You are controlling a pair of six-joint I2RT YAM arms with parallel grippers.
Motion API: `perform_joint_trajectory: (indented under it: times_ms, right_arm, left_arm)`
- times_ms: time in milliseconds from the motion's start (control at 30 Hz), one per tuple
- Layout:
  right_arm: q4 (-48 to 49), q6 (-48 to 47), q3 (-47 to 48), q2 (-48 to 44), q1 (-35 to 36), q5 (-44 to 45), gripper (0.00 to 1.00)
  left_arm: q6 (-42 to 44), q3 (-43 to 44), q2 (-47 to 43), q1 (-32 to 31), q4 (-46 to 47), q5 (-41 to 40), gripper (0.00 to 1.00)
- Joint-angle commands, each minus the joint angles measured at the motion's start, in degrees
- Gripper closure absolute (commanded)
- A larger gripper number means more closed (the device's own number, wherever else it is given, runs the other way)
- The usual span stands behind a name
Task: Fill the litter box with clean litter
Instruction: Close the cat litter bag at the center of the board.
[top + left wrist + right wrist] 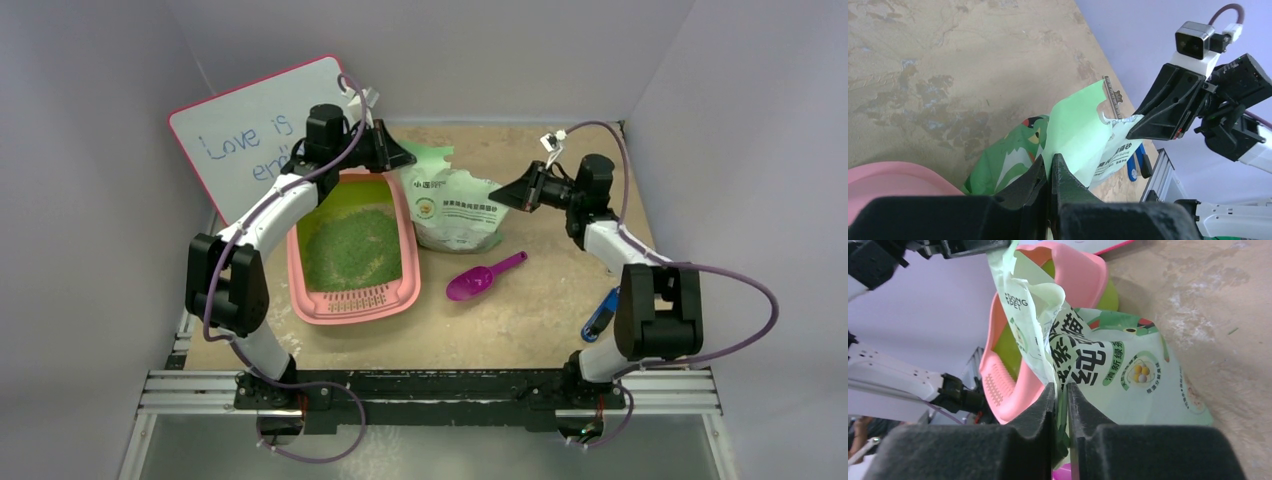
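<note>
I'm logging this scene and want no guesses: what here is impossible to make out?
- Whiteboard, top view: its second written line is covered by the left arm.
- Bag, every view: its own walls hide how much is left inside.
- Blue object, top view: too small, tucked against the right arm; unidentifiable.

The box (352,306) is pink with a lime-green inner wall, and the litter (352,250) is green. The bag (460,215) is pale green with black print. The scoop (478,281) is magenta, the table (520,320) mottled beige, and the board (240,115) white, pink-edged, with blue writing.
</note>
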Motion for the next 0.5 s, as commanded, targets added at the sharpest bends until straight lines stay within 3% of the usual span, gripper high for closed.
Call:
perform_joint_trajectory:
  times_ms: [0, 33, 133, 233, 300, 400, 467]
  right_arm:
    - [27.65, 21.37, -2.39, 1.49, -0.89, -7.81, 0.94]
    - [30.3, 24.94, -2.56, 2.71, -0.9, -8.74, 0.99]
    - [41.0, 40.11, -4.65, 7.54, -4.05, -8.78, 1.0]
    - [62.03, 58.8, -7.32, 12.17, -7.03, -8.06, 1.0]
    - [69.09, 65.66, -7.09, 14.04, -8.03, -7.84, 1.0]
    - [65.38, 65.37, -6.15, 13.53, -7.87, -8.65, 1.0]
    - [56.73, 60.79, -5.86, 11.01, -7.91, -10.06, 1.0]
  left_arm:
    - [1.75, 2.65, -0.95, 1.4, 0.78, -0.05, 1.0]
    - [1.71, 2.55, -0.98, 1.56, 0.78, -0.04, 1.0]
    - [2.49, 2.58, -1.58, 3.07, -0.41, -1.31, 1.0]
    - [4.61, 3.5, -1.33, 5.44, -6.43, -0.49, 1.0]
    - [6.73, 4.0, -1.39, 5.93, -9.27, -2.06, 1.0]
    - [9.34, 6.89, 1.54, 5.94, -14.11, -0.2, 1.0]
    - [13.02, 9.68, 3.4, 5.58, -21.41, -1.67, 1.0]
